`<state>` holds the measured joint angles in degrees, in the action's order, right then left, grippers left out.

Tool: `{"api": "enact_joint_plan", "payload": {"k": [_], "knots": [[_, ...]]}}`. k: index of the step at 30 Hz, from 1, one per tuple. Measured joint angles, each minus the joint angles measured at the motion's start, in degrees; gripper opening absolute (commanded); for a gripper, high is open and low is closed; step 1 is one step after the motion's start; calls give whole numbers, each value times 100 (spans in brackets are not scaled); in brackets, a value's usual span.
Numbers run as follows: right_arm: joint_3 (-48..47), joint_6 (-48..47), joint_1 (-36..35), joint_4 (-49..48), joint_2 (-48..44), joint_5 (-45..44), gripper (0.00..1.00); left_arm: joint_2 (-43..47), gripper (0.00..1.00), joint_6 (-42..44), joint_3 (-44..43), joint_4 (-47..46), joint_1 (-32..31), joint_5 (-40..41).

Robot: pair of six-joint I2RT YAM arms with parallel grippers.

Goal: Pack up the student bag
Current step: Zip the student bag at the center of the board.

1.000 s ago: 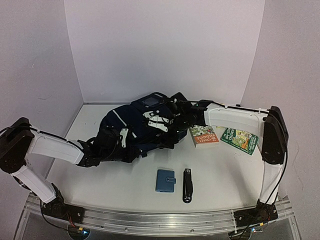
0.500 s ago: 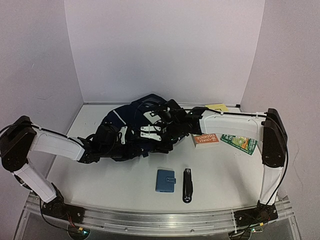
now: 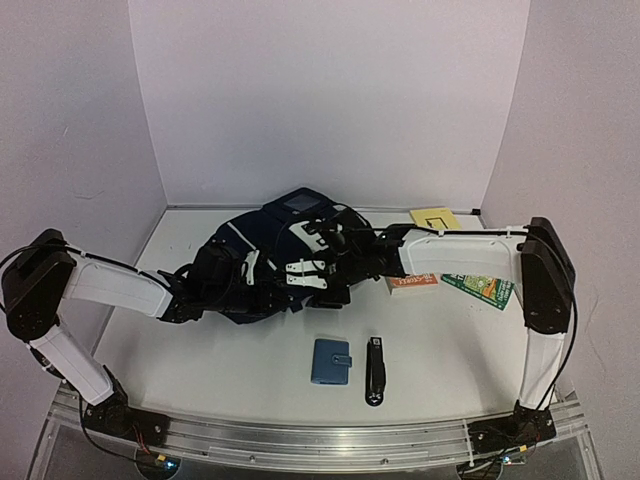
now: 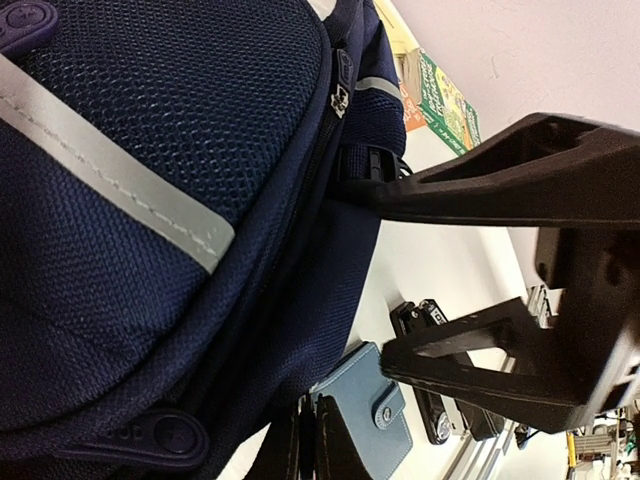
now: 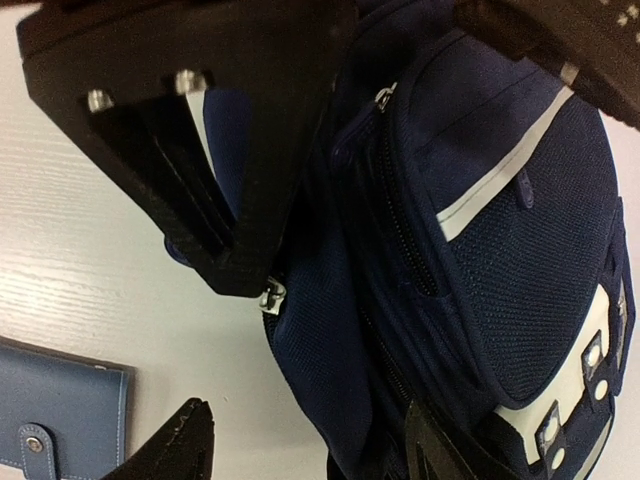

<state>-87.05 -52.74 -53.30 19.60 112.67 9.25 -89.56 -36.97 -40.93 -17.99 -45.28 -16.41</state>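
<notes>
Student bag (image 3: 262,250) | left end effector (image 4: 310,445) closed | right end effector (image 5: 310,440) open | right arm (image 3: 460,255) top-only

The light-blue snap wallet (image 3: 331,361) lies flat on the white desk (image 3: 250,360), near its front edge. A black oblong tool (image 3: 375,370) lies just right of the wallet, not touching it. Beyond the wallet to the right, well apart from it, lie an orange-red book (image 3: 412,283) and a green book (image 3: 480,288). A yellow notepad (image 3: 433,218) lies farther back still.
</notes>
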Motion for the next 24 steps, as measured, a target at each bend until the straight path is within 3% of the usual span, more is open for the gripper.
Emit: {"api": "enact_joint_plan", "payload": {"k": [7, 13, 14, 24], "knots": [[154, -65, 0, -476, 305, -207, 48, 0, 0, -65, 3, -4, 1, -95], [191, -57, 4, -816, 401, -398, 4, 0, 0, -105, 54, -100, 3, -99], [191, -62, 9, -847, 401, -422, 1, 0, 0, -107, 70, -130, 3, -87], [273, -97, 126, -1051, 401, -294, 0, 466, 0, -75, 253, 217, -11, 449]]}}
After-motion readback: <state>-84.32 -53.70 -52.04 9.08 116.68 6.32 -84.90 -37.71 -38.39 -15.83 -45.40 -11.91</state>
